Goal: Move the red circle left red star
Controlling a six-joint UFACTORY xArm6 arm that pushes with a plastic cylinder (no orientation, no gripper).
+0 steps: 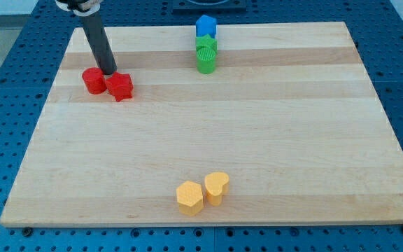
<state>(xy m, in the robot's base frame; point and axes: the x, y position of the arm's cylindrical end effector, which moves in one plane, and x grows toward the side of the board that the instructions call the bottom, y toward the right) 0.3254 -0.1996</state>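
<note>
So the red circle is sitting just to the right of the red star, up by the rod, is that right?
Not quite. The camera view shows the red circle just to the left of the red star, not the right, the two about touching. The rest holds: my tip is right there, just behind the pair.

Red circle (94,81) sits touching red star's (120,87) left side.

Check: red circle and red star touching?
Touching. The camera view shows the red circle pressed against the red star, no board between; my tip sits just behind them.
</note>
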